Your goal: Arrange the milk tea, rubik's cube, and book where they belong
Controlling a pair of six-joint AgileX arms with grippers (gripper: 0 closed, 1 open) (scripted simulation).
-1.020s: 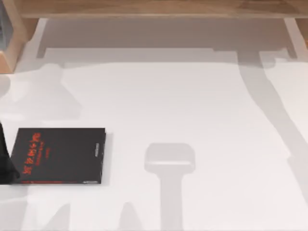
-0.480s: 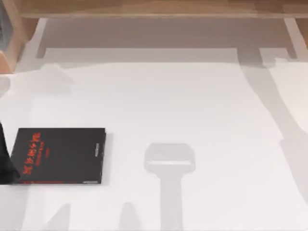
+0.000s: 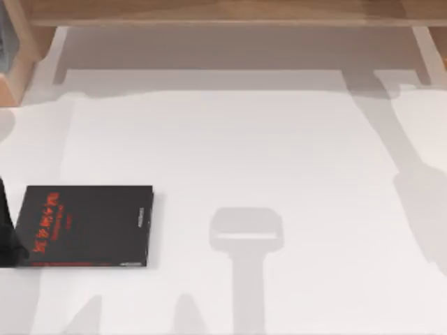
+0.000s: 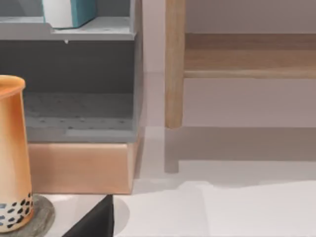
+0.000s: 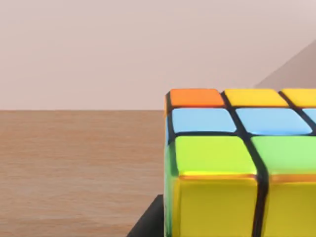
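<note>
The milk tea (image 4: 10,158), an orange cup with black dots near its base, stands on a round grey coaster (image 4: 42,217) in front of a grey cabinet. The light-blue book (image 4: 79,11) stands upright on the cabinet's upper shelf. The rubik's cube (image 5: 237,168) looms very close in the right wrist view, against a brown wooden surface (image 5: 74,168). A dark wedge (image 5: 148,222) shows below its corner. At the top view's left edge a dark part of my left arm (image 3: 4,230) overlaps the black book's end.
A black book with red characters (image 3: 87,225) lies flat at the table's left; my left gripper's finger is beside the coaster. A wooden shelf (image 3: 223,10) runs along the back, with an upright post (image 4: 174,64). The grey cabinet (image 4: 84,113) sits on a wooden base.
The arm shadow at the table's right has swung further left and up and grown broader. The shadow at the upper left has shrunk towards the edge. The black book has not moved.
</note>
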